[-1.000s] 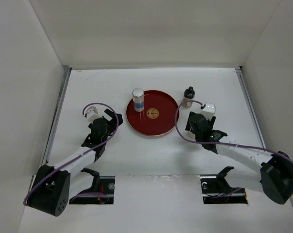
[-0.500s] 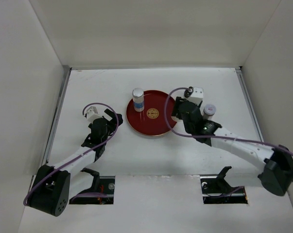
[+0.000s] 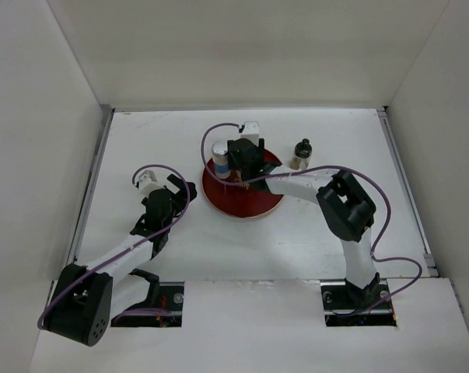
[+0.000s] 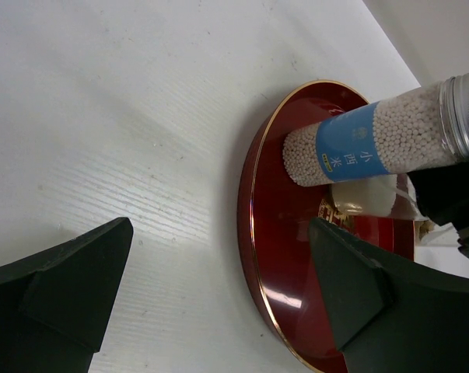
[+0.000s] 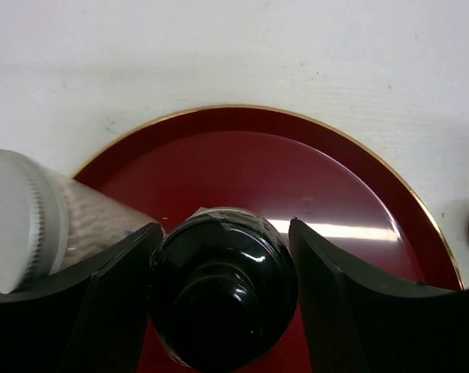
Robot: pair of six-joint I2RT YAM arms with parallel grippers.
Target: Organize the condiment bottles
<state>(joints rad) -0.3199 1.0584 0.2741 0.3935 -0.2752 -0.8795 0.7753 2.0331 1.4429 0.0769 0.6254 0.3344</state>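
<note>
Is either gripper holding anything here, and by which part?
The right gripper holds the dark bottle by its sides, over the plate. The left gripper holds nothing.

Bottle [image 3: 220, 158] on plate [image 3: 246, 203]; second bottle [image 3: 301, 155] right

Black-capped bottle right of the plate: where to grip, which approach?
I'd grip the black-capped bottle around its body just under the cap, coming straight down from above. It stands upright, apart from the plate, with bare table on every side.

Left arm [image 3: 125, 249] lies low at the left; left gripper [image 3: 174, 189] has its jaws wide apart, holding nothing. Right arm [image 3: 296, 185] reaches far-left; right gripper [image 5: 224, 233] is clamped on a dark bottle [image 5: 218, 287].
</note>
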